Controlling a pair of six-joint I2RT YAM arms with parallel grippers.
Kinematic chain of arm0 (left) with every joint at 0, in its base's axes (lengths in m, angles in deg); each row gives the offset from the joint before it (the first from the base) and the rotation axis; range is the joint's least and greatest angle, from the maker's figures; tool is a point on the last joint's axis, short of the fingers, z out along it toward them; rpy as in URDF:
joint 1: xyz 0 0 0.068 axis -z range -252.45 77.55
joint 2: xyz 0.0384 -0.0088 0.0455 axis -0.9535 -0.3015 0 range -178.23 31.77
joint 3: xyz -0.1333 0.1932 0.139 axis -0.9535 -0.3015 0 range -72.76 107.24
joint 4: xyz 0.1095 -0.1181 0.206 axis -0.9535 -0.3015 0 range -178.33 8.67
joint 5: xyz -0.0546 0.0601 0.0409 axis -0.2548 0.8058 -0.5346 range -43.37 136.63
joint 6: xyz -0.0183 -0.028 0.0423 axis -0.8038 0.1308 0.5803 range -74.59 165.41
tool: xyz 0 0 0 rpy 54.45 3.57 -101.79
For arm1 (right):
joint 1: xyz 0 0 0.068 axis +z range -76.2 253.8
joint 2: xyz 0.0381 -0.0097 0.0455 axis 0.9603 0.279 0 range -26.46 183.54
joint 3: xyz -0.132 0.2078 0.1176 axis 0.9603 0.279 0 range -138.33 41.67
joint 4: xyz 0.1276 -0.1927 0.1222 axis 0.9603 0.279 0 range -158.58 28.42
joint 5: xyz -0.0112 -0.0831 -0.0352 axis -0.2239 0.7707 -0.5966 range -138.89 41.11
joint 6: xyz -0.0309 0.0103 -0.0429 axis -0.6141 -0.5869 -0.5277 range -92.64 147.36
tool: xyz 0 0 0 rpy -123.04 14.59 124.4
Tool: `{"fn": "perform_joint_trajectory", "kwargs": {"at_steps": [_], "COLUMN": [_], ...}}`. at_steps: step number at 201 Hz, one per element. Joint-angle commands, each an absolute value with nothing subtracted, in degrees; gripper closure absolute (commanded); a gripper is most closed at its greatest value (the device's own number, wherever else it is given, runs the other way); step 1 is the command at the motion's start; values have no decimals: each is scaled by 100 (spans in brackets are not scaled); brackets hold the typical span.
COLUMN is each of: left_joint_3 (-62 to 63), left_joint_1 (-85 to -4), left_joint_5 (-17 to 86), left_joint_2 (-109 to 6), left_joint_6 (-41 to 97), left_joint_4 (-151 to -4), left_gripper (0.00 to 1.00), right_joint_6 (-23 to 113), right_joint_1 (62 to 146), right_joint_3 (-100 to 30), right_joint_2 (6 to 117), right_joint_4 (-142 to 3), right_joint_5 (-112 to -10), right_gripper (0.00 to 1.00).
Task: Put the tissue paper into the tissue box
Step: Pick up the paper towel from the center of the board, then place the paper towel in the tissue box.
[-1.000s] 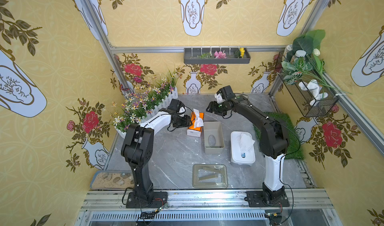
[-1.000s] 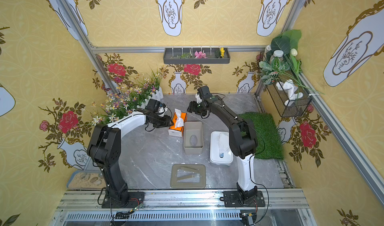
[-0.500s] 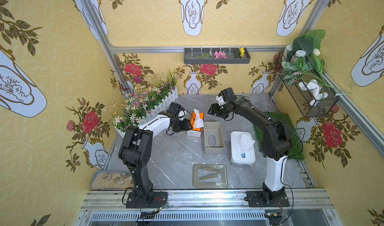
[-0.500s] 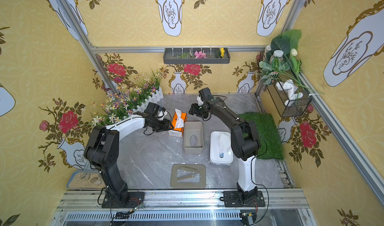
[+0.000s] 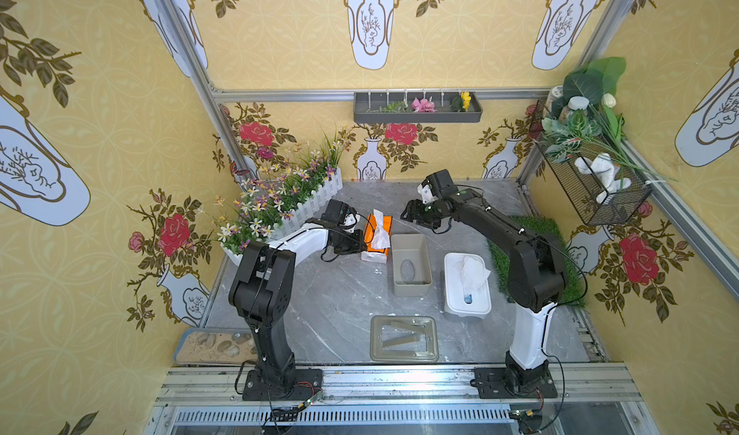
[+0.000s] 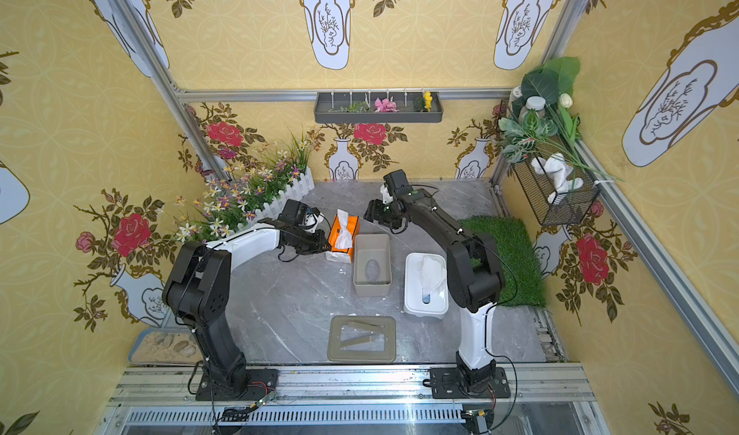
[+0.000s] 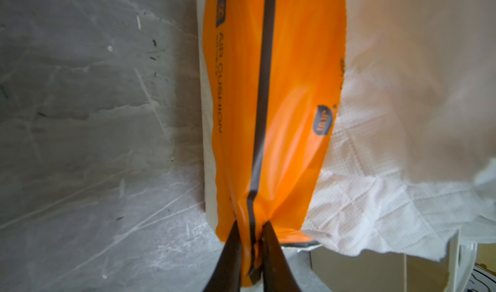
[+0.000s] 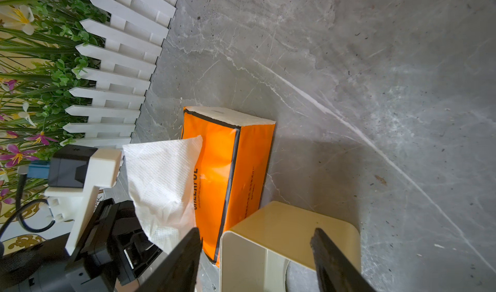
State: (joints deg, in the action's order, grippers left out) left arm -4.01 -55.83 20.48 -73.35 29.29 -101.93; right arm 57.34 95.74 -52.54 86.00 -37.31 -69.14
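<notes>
The tissue paper is an orange soft pack [image 5: 378,235] [image 6: 343,235] with a white sheet sticking out of its top. It stands on the grey table right beside the beige open tissue box [image 5: 412,291] [image 6: 372,291]. My left gripper [image 5: 362,246] [image 7: 249,226] is shut on a pinched fold of the pack's orange wrapper [image 7: 290,116]. My right gripper [image 5: 406,215] [image 8: 256,230] is open and hangs over the far end of the tissue box [image 8: 290,223], next to the pack [image 8: 222,169], holding nothing.
The beige box lid [image 5: 376,339] lies flat near the front edge. A white wipes box [image 5: 468,307] stands right of the tissue box, with a grass mat [image 5: 540,229] behind it. A flower bed with white fence [image 5: 308,207] lines the back left.
My left gripper has closed onto the pack's orange wrapper after standing open beside it. The right gripper has shifted slightly and stays open.
</notes>
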Motion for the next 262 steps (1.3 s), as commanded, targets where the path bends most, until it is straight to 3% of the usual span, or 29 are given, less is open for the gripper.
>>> {"fn": "perform_joint_trajectory", "kwargs": {"at_steps": [1, 56, 131, 151, 183, 228, 245, 262], "left_joint_3": [-533, -837, -1158, -1167, -1201, -1258, -1234, -1238], "left_joint_1": [-5625, -5844, -6225, -6234, -6231, -5984, -5833, -5768], "left_joint_5": [2237, 1849, 902, 725, 387, 244, 328, 395], "left_joint_2": [-7177, -6616, -6004, -5884, -5694, -5665, -5640, -5571], "left_joint_6": [2861, 2451, 1415, 1028, 270, -635, -644, -662], "left_joint_4": [-10113, -9626, -8320, -7883, -7021, -6112, -6111, -6112], "left_gripper": [97, 100, 100, 100, 100, 100, 100, 100], "right_joint_6": [5795, 5935, 6908, 7432, 9002, 10882, 11016, 10716], "right_joint_1": [9590, 9518, 9290, 9251, 8927, 8768, 8790, 8859], "right_joint_3": [-5197, -4561, -2986, -2346, -1124, -271, -235, -452], "right_joint_2": [8500, 8234, 7631, 7505, 7499, 8061, 8096, 7811], "right_joint_4": [-3961, -4408, -6535, -7521, -10529, -14121, -14489, -13808], "right_joint_5": [-6919, -7276, -8593, -8905, -9277, -9064, -8952, -9069], "right_gripper": [33, 33, 29, 27, 25, 24, 23, 23]}}
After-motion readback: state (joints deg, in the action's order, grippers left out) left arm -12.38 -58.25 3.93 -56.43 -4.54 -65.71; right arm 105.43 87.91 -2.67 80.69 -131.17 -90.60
